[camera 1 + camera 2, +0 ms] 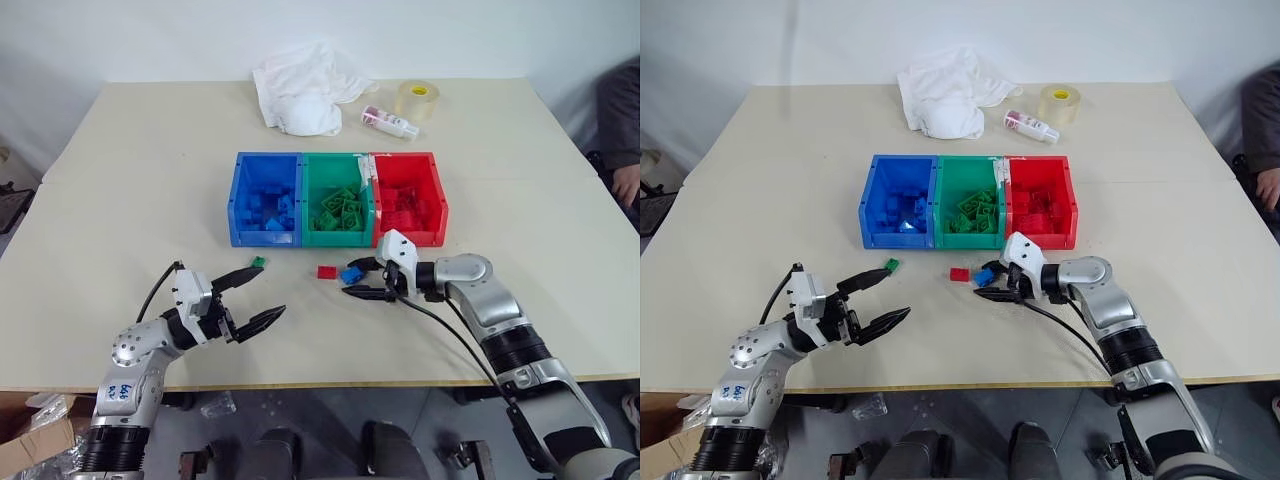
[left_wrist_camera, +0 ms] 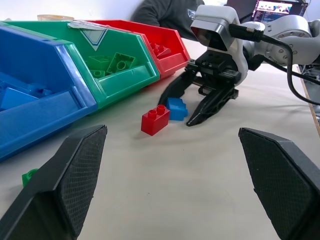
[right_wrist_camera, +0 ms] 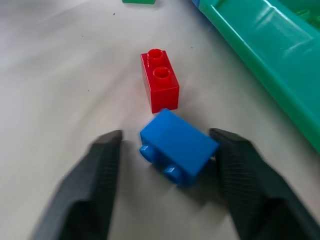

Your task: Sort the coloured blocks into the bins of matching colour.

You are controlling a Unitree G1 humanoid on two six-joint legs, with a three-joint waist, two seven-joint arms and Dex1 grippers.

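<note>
Three loose blocks lie on the cream surface (image 1: 120, 200) just in front of the bins, toward the near edge. The blue block (image 3: 178, 147) is tipped on its side with its studs facing the right hand (image 3: 167, 182); that hand's two black fingers (image 3: 95, 185) stand one on each side of it, narrowed around it — one finger looks to touch the block, the other stands a little apart, so it is not clamped. Just beside it the red block (image 3: 160, 86) sits upright, two studs on top, close to but not touching the blue one. A small green block (image 1: 258, 262) lies apart from them, in front of the blue bin.

The bins — blue bin (image 1: 238, 200), green bin (image 1: 306, 195), red bin (image 1: 437, 200) — are joined in a row at the middle of the surface, each already holding bricks of its own colour.

The left hand (image 1: 250, 297) hangs near the near edge with its fingers spread wide, holding nothing, pointing across toward the red block.

Bare room stretches along the left and right edges and between bins and far edge. Near the far edge lie a white cloth (image 1: 300, 90), a small bottle (image 1: 390, 122) and a tape roll (image 1: 417, 98).
</note>
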